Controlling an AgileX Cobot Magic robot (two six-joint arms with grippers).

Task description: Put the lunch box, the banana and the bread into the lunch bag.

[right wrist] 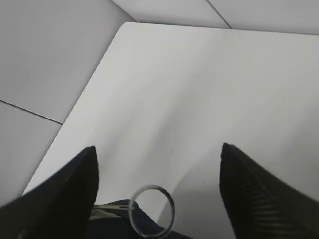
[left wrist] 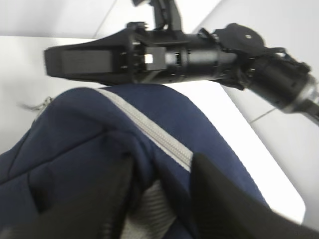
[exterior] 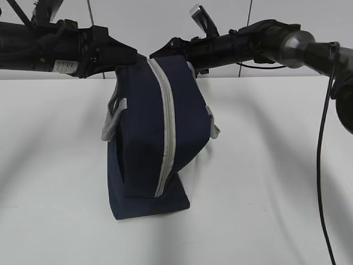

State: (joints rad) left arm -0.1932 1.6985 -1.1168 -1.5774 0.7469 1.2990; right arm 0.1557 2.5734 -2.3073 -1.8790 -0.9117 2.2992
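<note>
The navy lunch bag [exterior: 143,138] stands upright on the white table, its grey zipper [exterior: 168,127] running down the front. My left gripper [exterior: 126,58] is at the bag's top left; in the left wrist view it [left wrist: 159,199] is opening around a fold of navy fabric. My right gripper [exterior: 165,51] hovers at the bag's top. In the right wrist view it [right wrist: 158,149] is open, with the zipper's ring pull [right wrist: 173,209] between and below its fingers, untouched. The lunch box, banana and bread are out of view.
The white table [exterior: 265,165] spreads around the bag. A grey handle loop [exterior: 113,118] hangs on the bag's left side. A black cable [exterior: 322,165] hangs from the right arm. The right arm [left wrist: 174,55] crosses above the bag in the left wrist view.
</note>
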